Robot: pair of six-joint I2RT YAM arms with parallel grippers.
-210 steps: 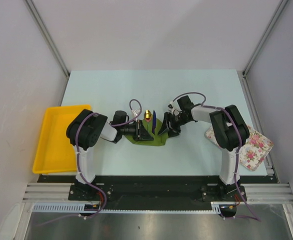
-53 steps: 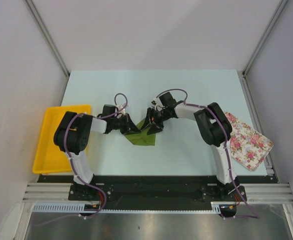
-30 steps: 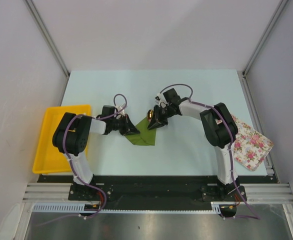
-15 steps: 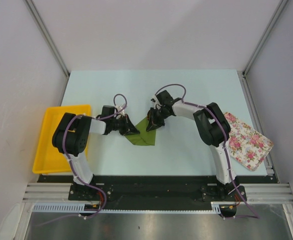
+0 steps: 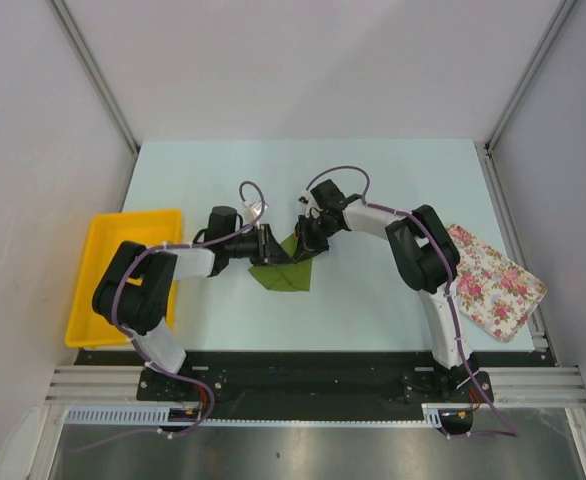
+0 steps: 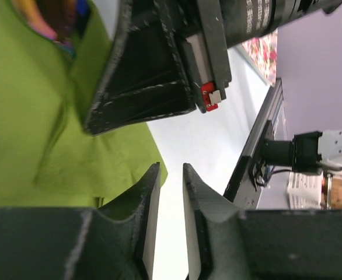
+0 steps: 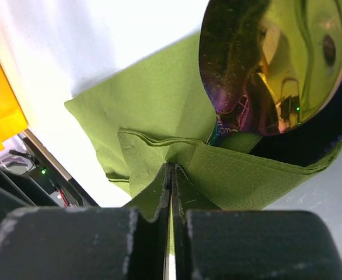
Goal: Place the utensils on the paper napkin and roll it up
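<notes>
Green napkin (image 5: 281, 272) lay mid-table, half-folded over the utensils (image 7: 270, 64) with one gold head peeking out, so your roll looked barely begun: your right gripper (image 5: 306, 243) pinched its 1 o'clock fold, while your left gripper (image 5: 266, 245), at 11 o'clock, stood slightly parted, holding nothing.

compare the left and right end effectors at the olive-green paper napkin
The left end effector has its fingers slightly apart; the right end effector has them pressed shut. The left grips nothing; the right pinches a fold of the olive-green paper napkin. Both sit at that napkin.
</notes>
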